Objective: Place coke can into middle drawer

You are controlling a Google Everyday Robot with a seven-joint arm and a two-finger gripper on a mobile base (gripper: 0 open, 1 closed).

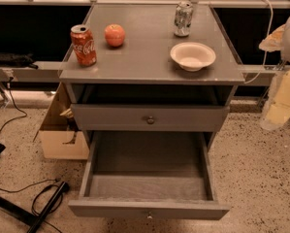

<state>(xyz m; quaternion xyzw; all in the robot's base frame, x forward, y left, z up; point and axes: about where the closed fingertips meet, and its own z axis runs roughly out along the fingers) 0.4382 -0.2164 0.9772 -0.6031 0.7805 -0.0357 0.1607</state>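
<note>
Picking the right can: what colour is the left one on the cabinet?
The coke can is red with white script, in the camera view; the pincer is partly in view.

A grey cabinet [149,57] stands on the speckled stone floor [261,169]. To its left there are a cardboard box [62,144] and black cables [18,185]; behind it runs a metal rail [38,1].

Right of the bench [149,28], the robot's hand [281,98] is only a pale blur, sliced off by the picture's edge. The middle drawer [149,178] runs back out of sight under the bench's upper front. Left of the bench, a cardboard box [62,140] sits half hidden behind its side.
</note>
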